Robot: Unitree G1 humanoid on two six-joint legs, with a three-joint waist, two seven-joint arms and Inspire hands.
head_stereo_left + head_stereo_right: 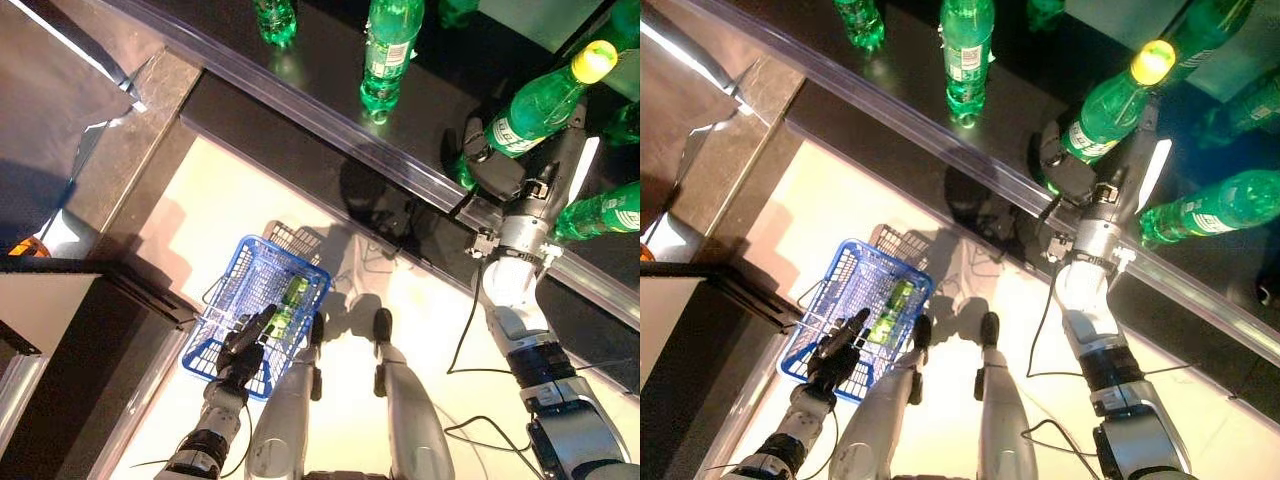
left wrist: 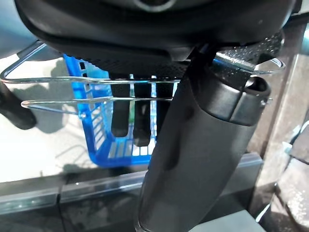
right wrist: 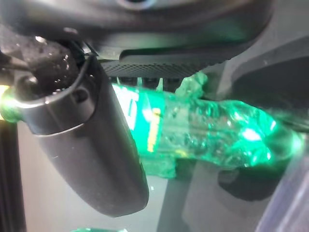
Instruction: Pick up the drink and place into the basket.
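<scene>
My right hand (image 1: 497, 168) is open around a green drink bottle (image 1: 535, 108) with a yellow cap on the dark counter (image 1: 300, 70). In the right wrist view the thumb (image 3: 91, 145) and fingers are open around that bottle (image 3: 203, 130). Low on the left, my left hand (image 1: 245, 345) holds the blue basket (image 1: 236, 258) by its wire handles (image 2: 72, 79), which cross under the fingers (image 2: 120, 116). One green bottle (image 1: 290, 298) lies inside the basket.
More green bottles stand or lie on the counter: several at the back (image 1: 390, 50) (image 1: 275, 20) and one beside my right arm (image 1: 605, 212). A clear rail (image 1: 330, 125) edges the counter. A dark cabinet (image 1: 70, 370) stands left of the basket.
</scene>
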